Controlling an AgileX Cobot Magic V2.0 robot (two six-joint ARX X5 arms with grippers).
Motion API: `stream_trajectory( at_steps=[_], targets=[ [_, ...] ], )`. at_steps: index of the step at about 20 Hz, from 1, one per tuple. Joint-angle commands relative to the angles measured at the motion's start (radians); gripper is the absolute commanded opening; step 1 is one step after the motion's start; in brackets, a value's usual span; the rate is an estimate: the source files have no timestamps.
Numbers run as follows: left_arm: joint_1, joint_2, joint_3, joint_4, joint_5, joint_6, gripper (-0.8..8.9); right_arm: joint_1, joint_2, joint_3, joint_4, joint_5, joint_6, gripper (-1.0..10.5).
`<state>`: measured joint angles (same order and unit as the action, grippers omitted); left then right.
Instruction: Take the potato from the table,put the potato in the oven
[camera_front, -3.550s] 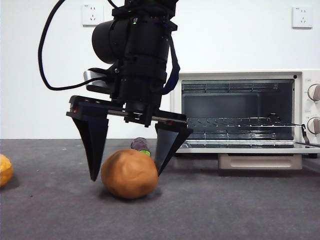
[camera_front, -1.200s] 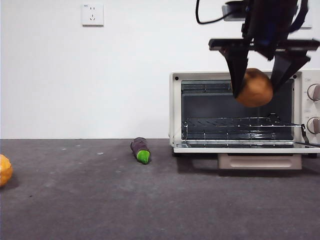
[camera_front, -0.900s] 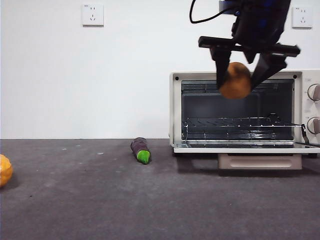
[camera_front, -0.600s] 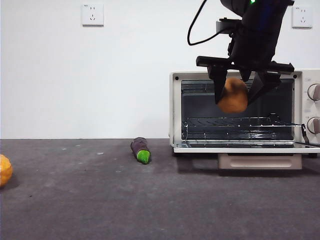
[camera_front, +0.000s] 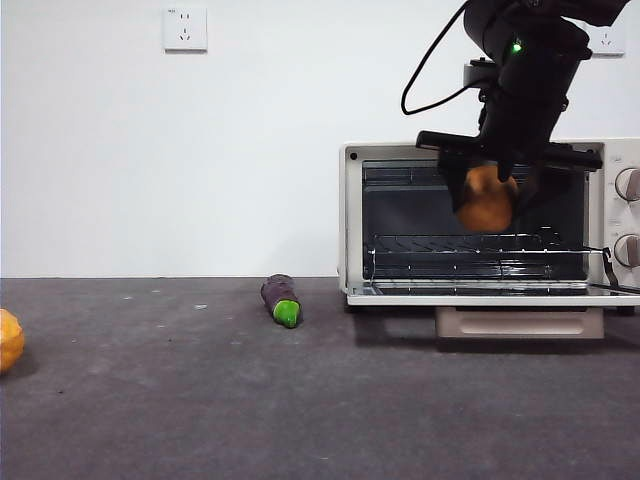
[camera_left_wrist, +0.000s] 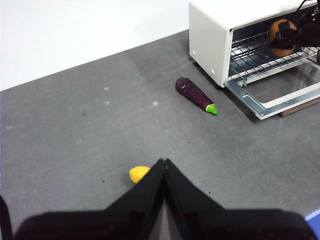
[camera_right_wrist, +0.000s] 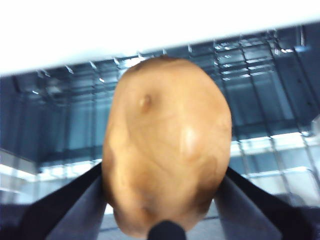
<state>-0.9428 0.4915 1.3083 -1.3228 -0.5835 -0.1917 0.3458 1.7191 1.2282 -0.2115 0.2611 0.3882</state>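
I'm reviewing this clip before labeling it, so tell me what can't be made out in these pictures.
- Front view: the right hand covers the potato's sides; how deep it sits inside the toaster oven is unclear.
- Front view: the yellow-orange fruit is cut by the picture's edge.
- Right wrist view: the potato hides most of the rack, and the picture is blurred.
- Left wrist view: the left hand covers part of the yellow fruit.
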Motion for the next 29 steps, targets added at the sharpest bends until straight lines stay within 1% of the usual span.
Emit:
stream_trajectory(
  at_steps=[1,2,7,9,10,11,12,13,14,18,22,25,29],
  targets=[
    [-0.001,0.002,-0.006,0.005,-0.001,-0.012,-0.06,0.0,0.03,-0.006,0.02,0.004,0.031,2.1],
    [-0.001,0.003,-0.006,0.005,-0.001,-0.016,-0.06,0.0,0.038,-0.006,0.029,-0.001,0.037,2.3],
    [-0.001,0.003,-0.006,0.005,0.0,-0.038,-0.06,0.0,0.086,-0.006,0.032,-0.004,0.059,2.3],
    [-0.001,0.003,-0.006,0.005,0.0,-0.047,-0.06,0.0,0.09,-0.006,0.044,-0.002,0.053,2.3],
    [-0.001,0.003,-0.006,0.005,0.006,-0.06,-0.06,0.0,0.09,-0.006,0.054,-0.002,0.053,2.8],
    [-0.001,0.003,-0.006,0.005,0.007,-0.069,-0.06,0.0,0.09,-0.006,0.063,-0.002,0.054,3.5],
    [-0.001,0.003,-0.006,0.005,0.007,-0.071,-0.06,0.0,0.09,-0.006,0.073,-0.003,0.054,4.5],
    [-0.001,0.004,-0.006,0.005,0.007,-0.071,-0.06,0.0,0.09,-0.006,0.082,-0.002,0.054,5.3],
    [-0.001,0.006,-0.006,0.005,0.007,-0.071,-0.06,0.0,0.09,-0.006,0.089,-0.002,0.053,5.7],
    [-0.001,0.013,-0.006,0.005,0.007,-0.071,-0.06,0.001,0.09,0.01,0.089,0.001,0.052,5.7],
    [-0.001,0.016,-0.006,0.005,0.007,-0.072,-0.06,0.012,0.079,0.041,-0.002,0.011,0.049,5.7],
    [-0.001,0.017,-0.006,0.005,0.007,-0.072,-0.06,0.023,0.029,0.042,-0.072,0.023,0.047,5.7],
    [-0.001,0.031,-0.006,0.006,0.006,-0.072,-0.06,0.055,-0.066,0.042,-0.21,0.09,0.038,5.7]
  ],
)
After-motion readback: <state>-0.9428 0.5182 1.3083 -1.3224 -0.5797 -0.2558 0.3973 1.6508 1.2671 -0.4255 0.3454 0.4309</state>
